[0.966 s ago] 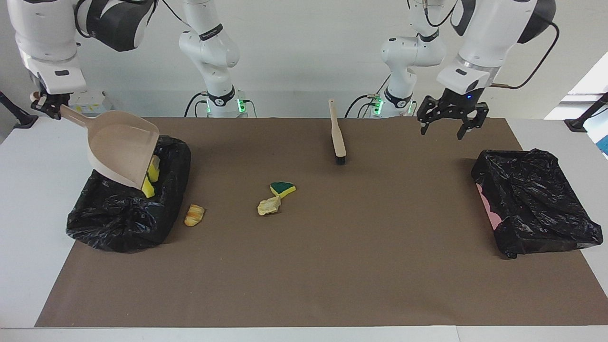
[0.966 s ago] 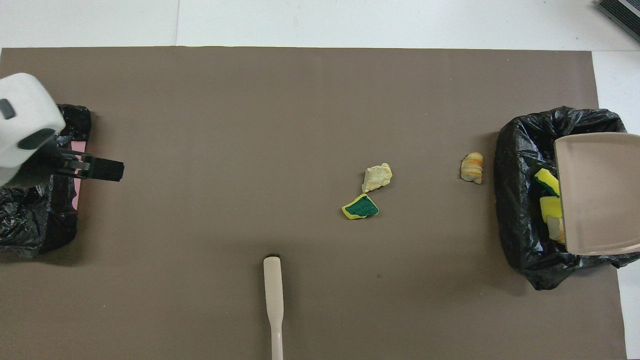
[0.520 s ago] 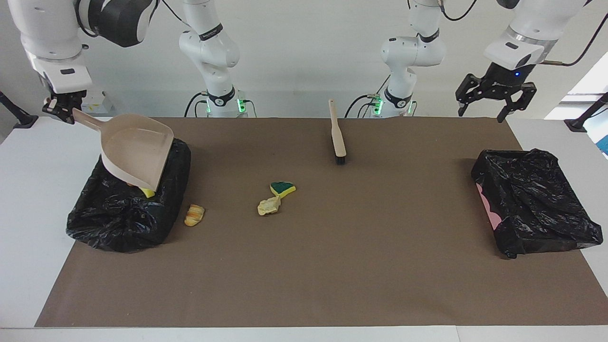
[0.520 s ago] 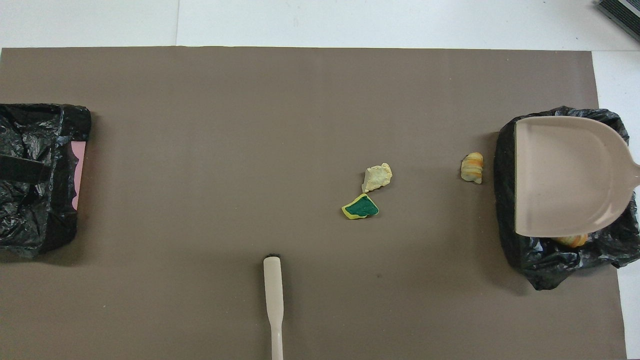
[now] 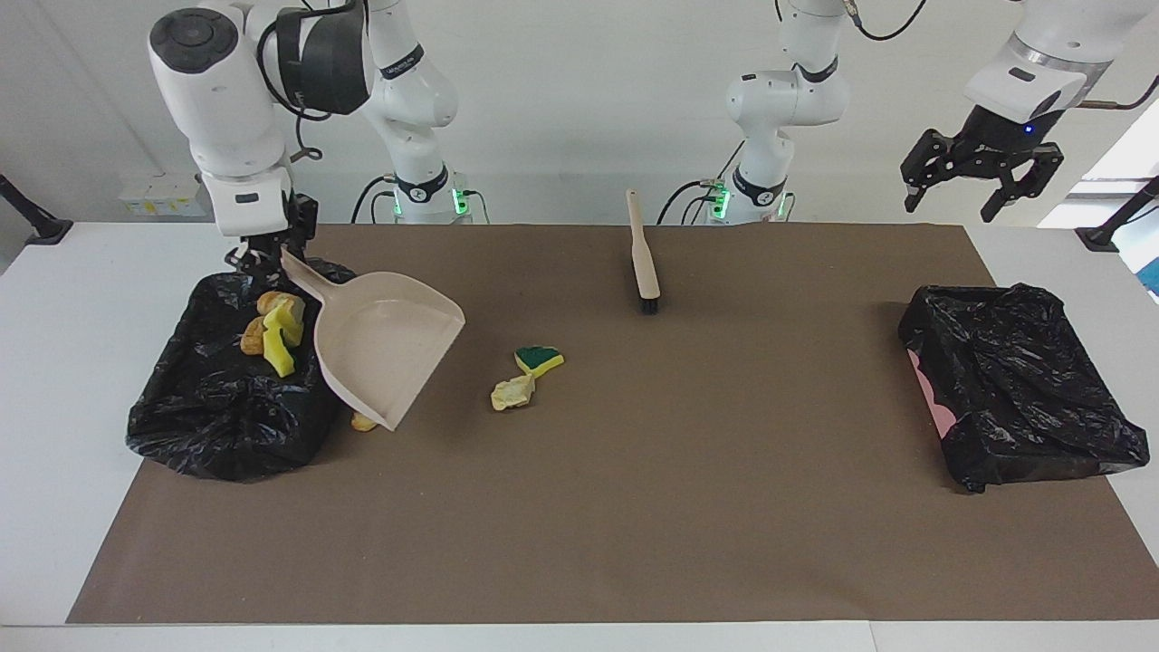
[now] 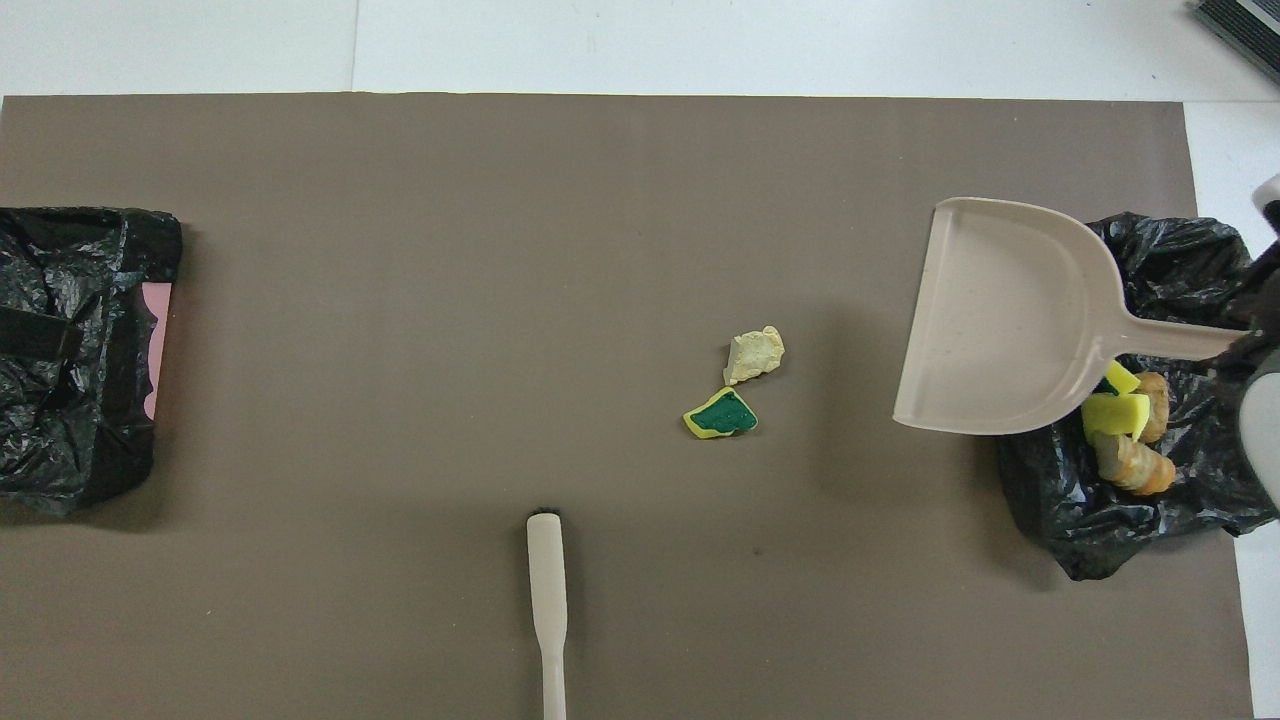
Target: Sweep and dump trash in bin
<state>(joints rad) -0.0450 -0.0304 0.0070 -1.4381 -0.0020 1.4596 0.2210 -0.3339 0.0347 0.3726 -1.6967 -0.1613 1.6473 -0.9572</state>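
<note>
the trash is split. four or so bits, yellow sponge chunks [image 5: 281, 340] and golden-brown lumps [image 6: 1128, 462], already lie in the black-lined bin [image 5: 217, 417] at the right arm's end of the tabletop [image 5: 579, 543]. still out on the brown mat are the green-and-yellow sponge [image 5: 539, 359] and the pale paper wad [image 5: 512, 393], touching or nearly so mid-mat, and one golden-brown lump [image 5: 363, 422] just beside the bin, mostly hidden under the dustpan's lip. so by my reckoning one dump is done and another sweep is left.

the dustpan [image 5: 380, 349] hangs empty over the mat beside the bin, its handle clamped in the right claw [image 5: 263, 258]. the brush [image 5: 644, 263] lies unheld, nearer the robots than the sponge. the left claw [image 5: 981, 177] waits spread wide and empty, up above a second black-lined bin [image 5: 1019, 385].
</note>
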